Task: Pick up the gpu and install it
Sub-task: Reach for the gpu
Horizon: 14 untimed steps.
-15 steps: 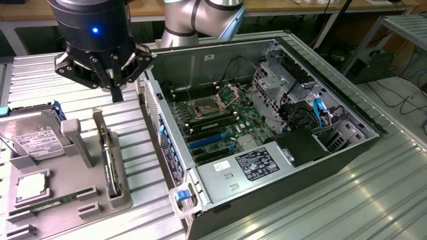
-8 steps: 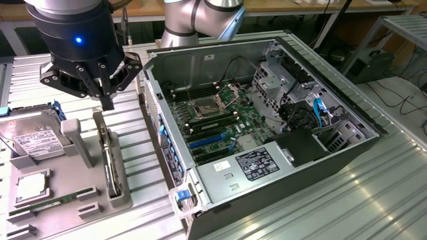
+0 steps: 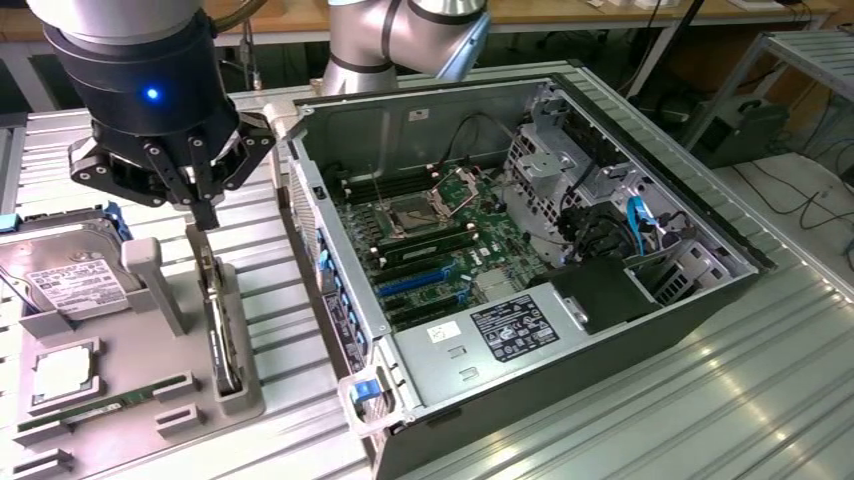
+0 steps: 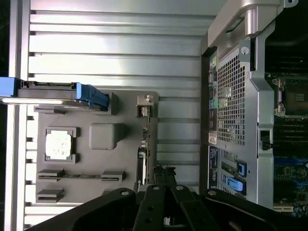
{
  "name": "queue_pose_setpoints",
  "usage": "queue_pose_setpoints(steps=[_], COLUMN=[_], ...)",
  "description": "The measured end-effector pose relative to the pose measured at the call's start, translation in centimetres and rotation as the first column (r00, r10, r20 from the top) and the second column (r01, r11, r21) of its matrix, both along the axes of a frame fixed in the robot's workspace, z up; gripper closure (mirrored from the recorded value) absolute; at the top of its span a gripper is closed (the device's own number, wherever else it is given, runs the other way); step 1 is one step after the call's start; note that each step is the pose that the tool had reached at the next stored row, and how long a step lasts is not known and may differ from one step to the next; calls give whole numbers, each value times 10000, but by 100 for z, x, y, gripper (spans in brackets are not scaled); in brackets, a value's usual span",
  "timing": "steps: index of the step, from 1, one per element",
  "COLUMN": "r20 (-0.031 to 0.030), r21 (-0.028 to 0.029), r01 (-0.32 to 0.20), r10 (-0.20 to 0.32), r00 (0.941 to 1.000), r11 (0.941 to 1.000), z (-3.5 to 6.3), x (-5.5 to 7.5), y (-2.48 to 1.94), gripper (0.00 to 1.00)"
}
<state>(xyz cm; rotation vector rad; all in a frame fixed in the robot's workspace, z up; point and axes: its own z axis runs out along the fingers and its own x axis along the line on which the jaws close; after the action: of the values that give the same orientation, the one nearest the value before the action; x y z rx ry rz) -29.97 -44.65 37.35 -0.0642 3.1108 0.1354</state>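
"gpu, whereabouts?"

"Standing on its long edge in a slot of the grey tray, along the side nearest the computer case. Seated there, not yet lifted."

"And the gripper?"

"Hanging straight down over the end of the card farthest back in the exterior view. Drawn narrow, just above the upper edge. Blue light on the black body."

"Elsewhere on the tray?"

"Hard drive with a white label toward the exterior view's left, well apart from the card. Processor chip in a square pocket. Green memory stick standing on edge near the front edge."

"Beyond that?"

"Case lying open on the ribbed metal table, just beside the tray on the exterior view's right. Motherboard facing up inside."
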Motion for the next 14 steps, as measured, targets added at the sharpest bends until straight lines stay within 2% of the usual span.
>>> queue_pose_setpoints(steps=[3,6,8,9,11,14], r20=[-1,2,3,3,2,2], r21=[23,92,98,100,98,102], r01=[-283,-289,-290,-290,-289,-288], r10=[283,289,290,290,289,288], r00=[9996,9996,9996,9996,9996,9996], r11=[9996,9995,9995,9995,9995,9995], z=[-15,-17,-17,-18,-21,-21], x=[-28,-123,-145,-147,-149,-150], y=[-4,-38,-79,-114,-215,-219], gripper=[89,89,89,89,89,89])
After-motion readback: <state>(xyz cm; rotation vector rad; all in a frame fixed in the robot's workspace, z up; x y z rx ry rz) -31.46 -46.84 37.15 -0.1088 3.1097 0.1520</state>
